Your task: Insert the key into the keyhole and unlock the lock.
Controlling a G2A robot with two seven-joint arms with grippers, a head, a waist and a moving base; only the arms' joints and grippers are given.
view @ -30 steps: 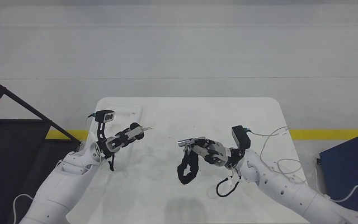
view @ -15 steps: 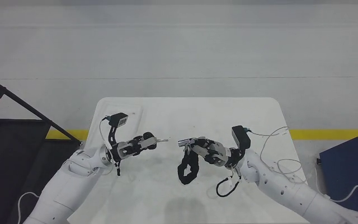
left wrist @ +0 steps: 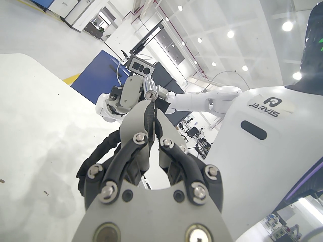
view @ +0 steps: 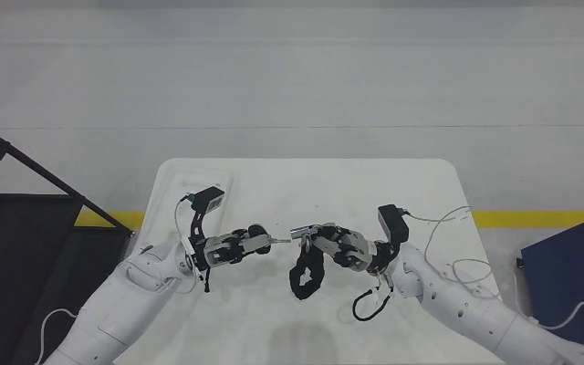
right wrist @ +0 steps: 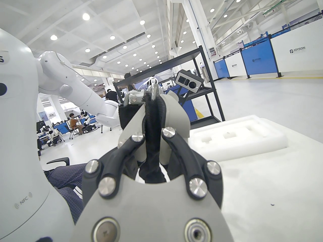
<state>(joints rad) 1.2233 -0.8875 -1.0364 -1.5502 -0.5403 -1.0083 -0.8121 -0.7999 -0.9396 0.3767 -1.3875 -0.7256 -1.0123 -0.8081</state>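
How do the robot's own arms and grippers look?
The left arm and right arm are smooth white shells. The left gripper and right gripper have pale grey fingers, black links with silver screws, a grey base plate. White and black cables run loose along the right arm.

A: Where does the key (view: 279,240) sit?
B: Between the fingers of the left tool (view: 266,242), sticking out ahead of it, its tip at the lock (view: 301,234). I can't tell if it's in.
A: And the lock?
B: In the right tool (view: 321,243), directly facing the left tool. Its cable (view: 306,274) loops down beneath the right tool, over the counter (view: 383,192).
A: Anything else?
B: A foam tray (right wrist: 237,137) lies on the counter beyond the left tool, on the side away from the right tool.
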